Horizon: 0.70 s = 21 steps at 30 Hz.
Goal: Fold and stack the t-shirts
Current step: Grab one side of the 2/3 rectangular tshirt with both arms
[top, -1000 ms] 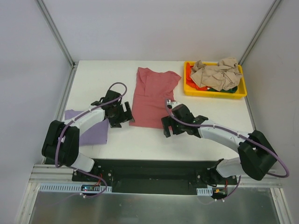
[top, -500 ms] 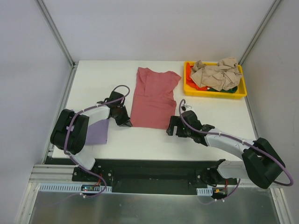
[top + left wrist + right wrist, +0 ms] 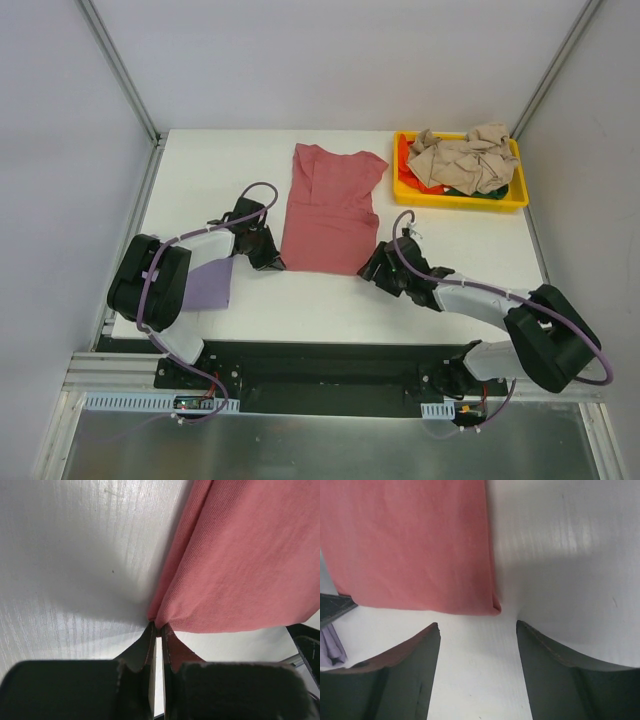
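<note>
A dusty red-pink t-shirt lies flat mid-table, folded lengthwise. My left gripper is shut on its near left corner, pinching the hem between the fingertips. On the other side my right gripper stands open, its fingers straddling bare table just short of the near right corner, touching nothing. A lavender t-shirt lies at the left, partly under my left arm. Beige, red and dark green t-shirts are heaped in a tray.
The yellow plastic tray sits at the far right corner of the white table. Metal frame posts and grey walls close in both sides. The near table edge runs well away from both grippers.
My left gripper came down on the shirt's near left corner and shut on it. My right gripper dropped low toward the near right corner and its jaws narrowed a little.
</note>
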{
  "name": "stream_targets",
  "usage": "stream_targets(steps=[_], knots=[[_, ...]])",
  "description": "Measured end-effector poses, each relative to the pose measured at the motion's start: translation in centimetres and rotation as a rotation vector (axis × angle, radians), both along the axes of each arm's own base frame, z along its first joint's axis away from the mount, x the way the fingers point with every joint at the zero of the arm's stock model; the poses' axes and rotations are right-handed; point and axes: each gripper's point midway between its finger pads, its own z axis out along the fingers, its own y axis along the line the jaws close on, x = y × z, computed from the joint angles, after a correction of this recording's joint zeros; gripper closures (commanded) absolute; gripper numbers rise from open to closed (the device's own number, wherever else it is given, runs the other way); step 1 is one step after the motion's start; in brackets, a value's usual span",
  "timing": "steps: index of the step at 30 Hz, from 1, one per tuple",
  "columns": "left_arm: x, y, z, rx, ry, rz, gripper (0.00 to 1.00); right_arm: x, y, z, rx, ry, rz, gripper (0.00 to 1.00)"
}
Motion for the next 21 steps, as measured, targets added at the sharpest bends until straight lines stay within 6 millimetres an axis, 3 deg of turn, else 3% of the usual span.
stream_targets(steps=[9, 17, 19, 21], knots=[[0.0, -0.3, 0.0, -0.018, -0.007, -0.003, 1.0, 2.4, 1.6, -0.5, 0.08, 0.007, -0.099, 0.53], [0.0, -0.2, 0.0, -0.019, -0.013, -0.003, 1.0, 3.0, 1.4, -0.8, 0.113, 0.012, -0.154, 0.58], [0.0, -0.2, 0.0, -0.02, -0.013, -0.003, 1.0, 3.1, 1.3, -0.8, 0.116, 0.009, -0.16, 0.63], [0.0, -0.2, 0.0, -0.02, -0.014, -0.003, 1.0, 3.1, 1.0, -0.9, 0.114, 0.011, -0.166, 0.74]])
